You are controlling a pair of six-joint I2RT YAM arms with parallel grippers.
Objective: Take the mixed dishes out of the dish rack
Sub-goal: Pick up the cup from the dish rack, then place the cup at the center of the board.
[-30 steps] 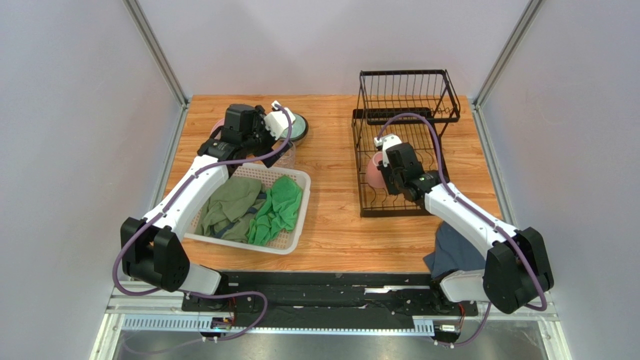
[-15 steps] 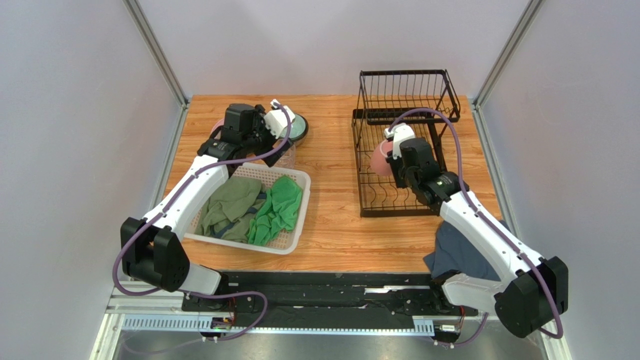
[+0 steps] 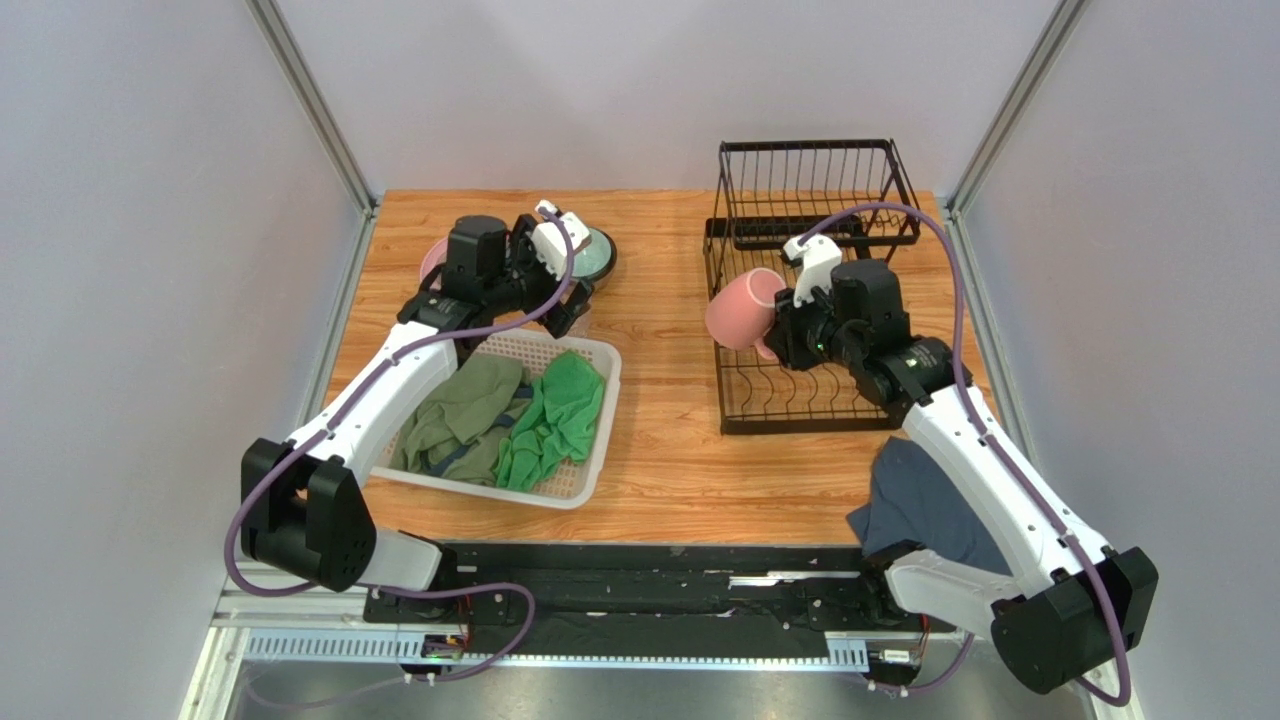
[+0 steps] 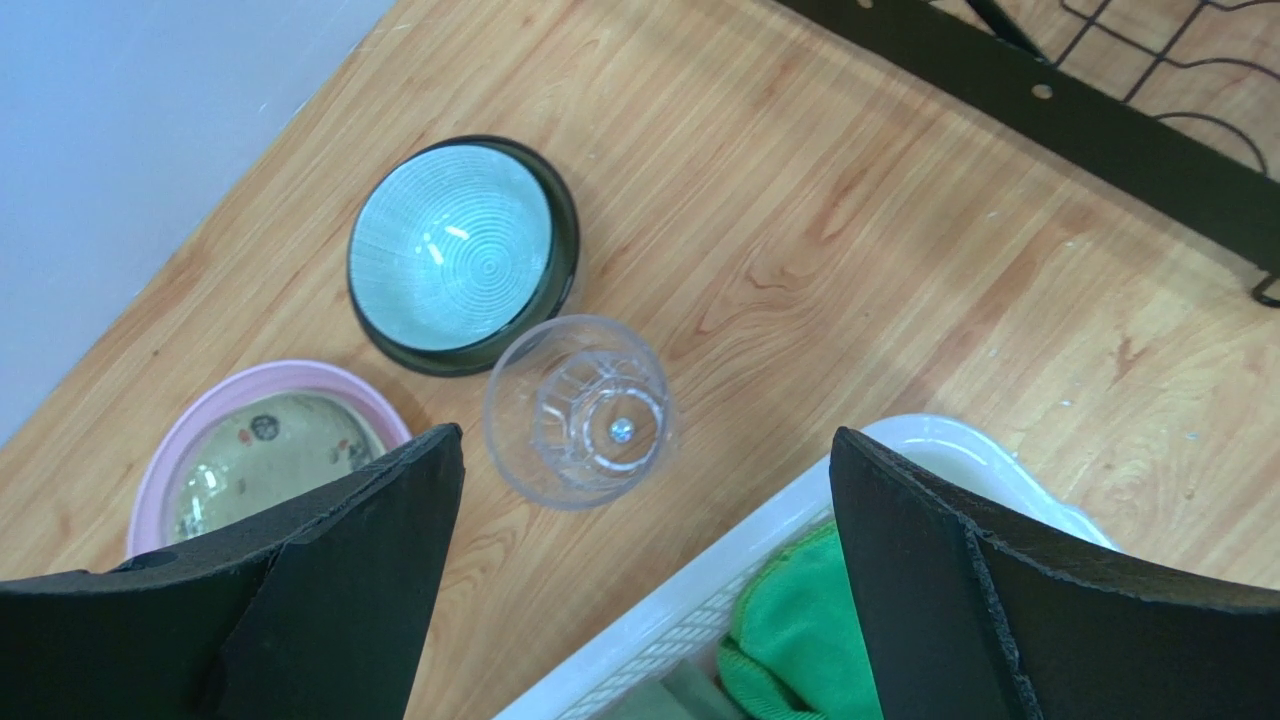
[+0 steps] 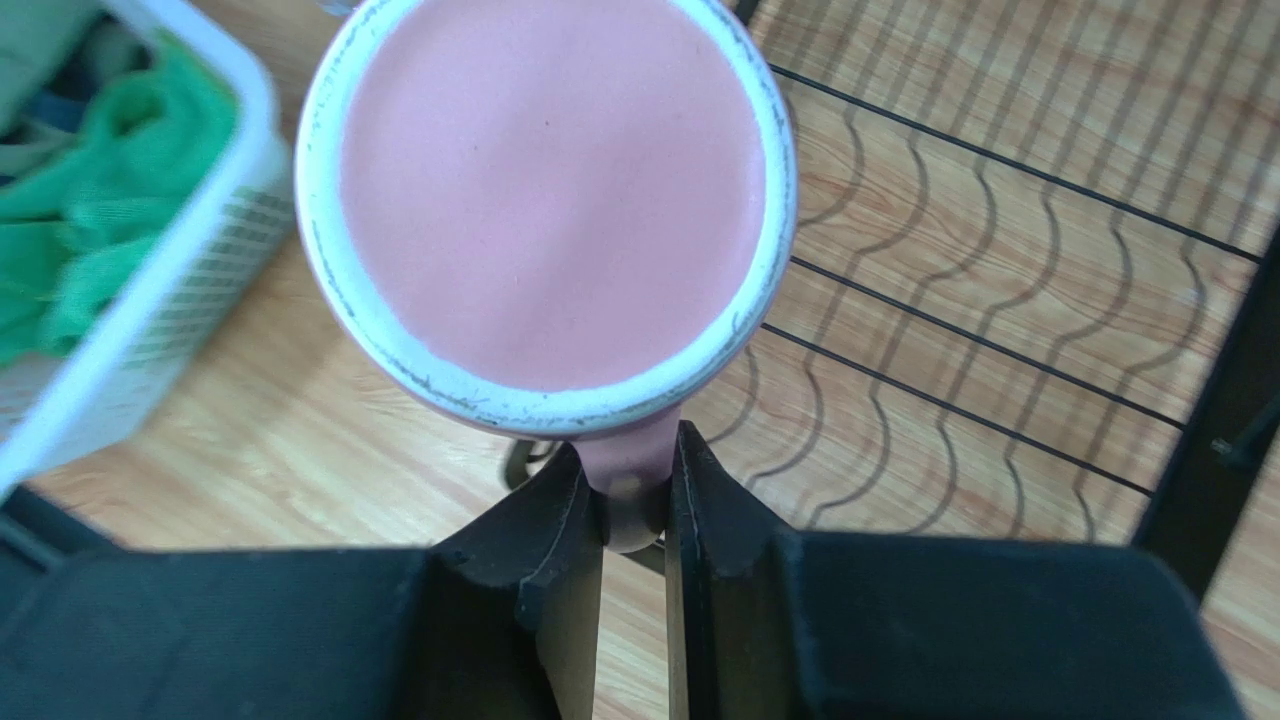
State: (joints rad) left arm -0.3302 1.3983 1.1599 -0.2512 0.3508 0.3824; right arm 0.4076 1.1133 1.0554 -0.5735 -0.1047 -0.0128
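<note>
My right gripper (image 3: 778,323) is shut on the handle of the pink mug (image 3: 742,308) and holds it in the air over the left edge of the black wire dish rack (image 3: 796,408). In the right wrist view the mug's flat base (image 5: 549,195) faces the camera above my gripper (image 5: 634,488). My left gripper (image 4: 639,450) is open and empty above the clear glass cup (image 4: 579,408), which stands on the table. Beside the cup are the upturned teal bowl (image 4: 461,252) and the pink plate (image 4: 226,435) with a cream plate (image 4: 271,458) on it. The grey plate and brown-olive bowl are out of view.
A white mesh basket (image 3: 589,450) with green cloths (image 3: 556,413) sits at the front left, just under my left gripper. A blue-grey cloth (image 3: 914,503) lies by the right arm's base. The rack's upper shelf (image 3: 819,188) stands at the back.
My right gripper has lifted the pink mug off the rack's lower tray and carried it up. My left arm has shifted slightly.
</note>
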